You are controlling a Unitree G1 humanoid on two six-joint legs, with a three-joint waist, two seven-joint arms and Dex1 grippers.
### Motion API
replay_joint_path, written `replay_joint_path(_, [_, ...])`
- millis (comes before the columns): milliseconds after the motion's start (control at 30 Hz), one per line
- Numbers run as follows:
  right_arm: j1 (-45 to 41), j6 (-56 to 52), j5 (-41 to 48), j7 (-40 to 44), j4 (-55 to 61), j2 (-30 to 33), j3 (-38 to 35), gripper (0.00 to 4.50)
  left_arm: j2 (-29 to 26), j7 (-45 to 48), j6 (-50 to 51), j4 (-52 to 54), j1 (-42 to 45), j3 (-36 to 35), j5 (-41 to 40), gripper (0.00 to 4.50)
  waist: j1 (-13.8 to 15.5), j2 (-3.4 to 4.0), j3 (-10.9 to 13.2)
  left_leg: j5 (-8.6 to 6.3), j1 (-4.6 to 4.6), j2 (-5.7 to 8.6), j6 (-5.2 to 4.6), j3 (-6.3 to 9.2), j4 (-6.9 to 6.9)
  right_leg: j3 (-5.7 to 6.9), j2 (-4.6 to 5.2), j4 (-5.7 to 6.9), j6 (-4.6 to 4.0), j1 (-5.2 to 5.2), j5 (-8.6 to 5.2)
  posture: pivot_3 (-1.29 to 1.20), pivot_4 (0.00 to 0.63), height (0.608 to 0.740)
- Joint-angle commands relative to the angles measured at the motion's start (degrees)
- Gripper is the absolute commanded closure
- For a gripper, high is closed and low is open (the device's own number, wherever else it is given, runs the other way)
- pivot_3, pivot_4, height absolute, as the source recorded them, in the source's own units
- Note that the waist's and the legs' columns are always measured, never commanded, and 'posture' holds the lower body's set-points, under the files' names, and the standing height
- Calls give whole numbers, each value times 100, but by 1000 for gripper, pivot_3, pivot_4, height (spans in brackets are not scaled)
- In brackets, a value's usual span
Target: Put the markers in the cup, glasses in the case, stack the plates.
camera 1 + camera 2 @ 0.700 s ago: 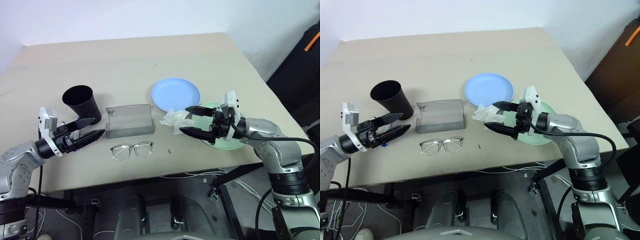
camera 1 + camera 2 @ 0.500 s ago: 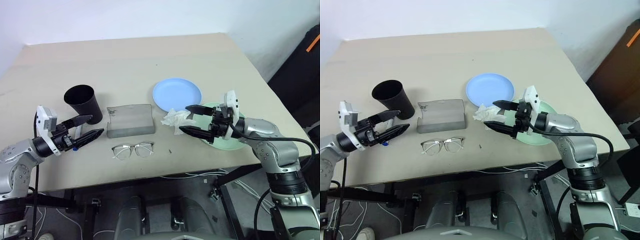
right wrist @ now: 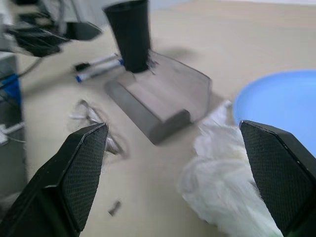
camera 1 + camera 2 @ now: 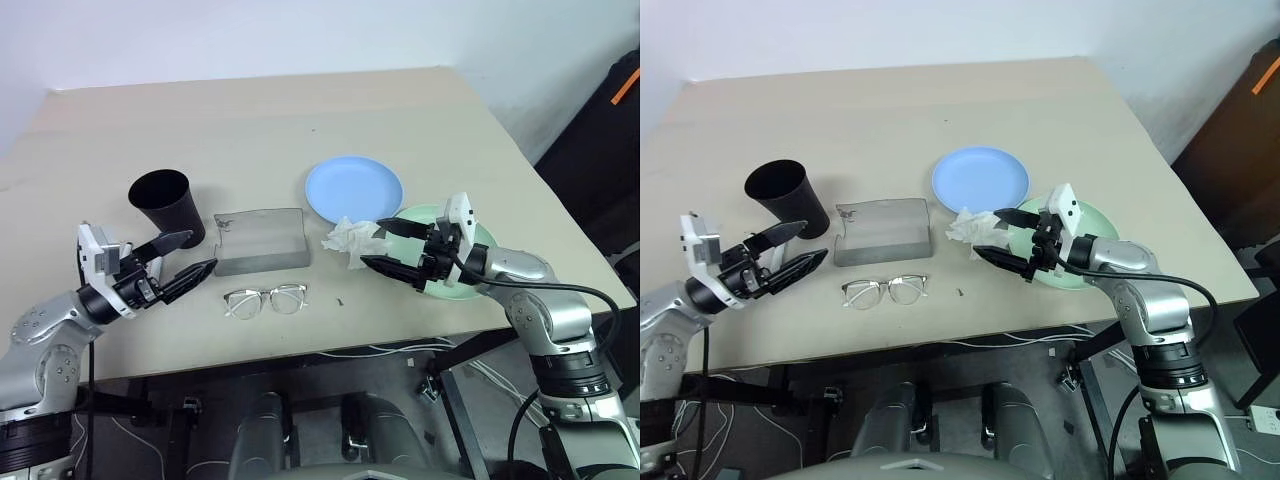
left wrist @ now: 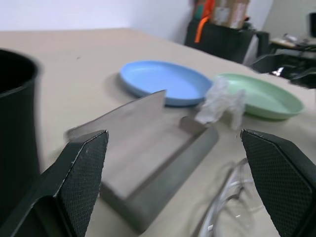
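Hovering over the table (image 4: 260, 120), both grippers stand with fingers spread apart, holding nothing.
Left gripper (image 4: 182, 262) is near the cup (image 4: 165, 205); right gripper (image 4: 390, 247) is over the tissue (image 4: 350, 240) beside the green plate (image 4: 480, 235). Case (image 4: 258, 240) lies open, glasses (image 4: 263, 300) before it, blue plate (image 4: 353, 188) behind, markers (image 3: 98, 69) by the cup.

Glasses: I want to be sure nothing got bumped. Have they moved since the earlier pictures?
No. The glasses lie in the same spot as before, just in front of the case on the table's near side.
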State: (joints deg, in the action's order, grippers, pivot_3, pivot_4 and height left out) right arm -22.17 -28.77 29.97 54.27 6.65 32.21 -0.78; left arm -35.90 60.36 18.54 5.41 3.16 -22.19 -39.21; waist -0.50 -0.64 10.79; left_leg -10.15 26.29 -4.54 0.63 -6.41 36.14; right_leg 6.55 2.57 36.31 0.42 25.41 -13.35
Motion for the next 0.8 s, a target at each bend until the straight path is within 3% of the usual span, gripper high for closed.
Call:
replay_joint_path(33, [-68, -291, 52, -42, 166, 318, -215, 0, 181, -154, -72, 376, -41, 122, -66, 17, 3, 0, 0, 0, 0, 0, 0, 1, 0, 0, 0, 0, 0, 0, 0, 0, 150, 740])
replay_joint_path(400, [-126, -1664, 40, 87, 215, 1457, 44, 0, 471, -153, -528, 424, 35, 883, 490, 17, 3, 0, 0, 0, -1, 1, -2, 2, 2, 0, -4, 0, 12, -1, -7, 0, 150, 740])
replay_joint_path(800, [-230, -2189, -295, 242, 325, 1822, 719, 0, 829, -625, -666, 637, 233, 1261, 644, 17, 2, 1, -2, 1, 1, 1, -4, 3, 6, -2, -8, 0, 19, -1, 2, 0, 150, 740])
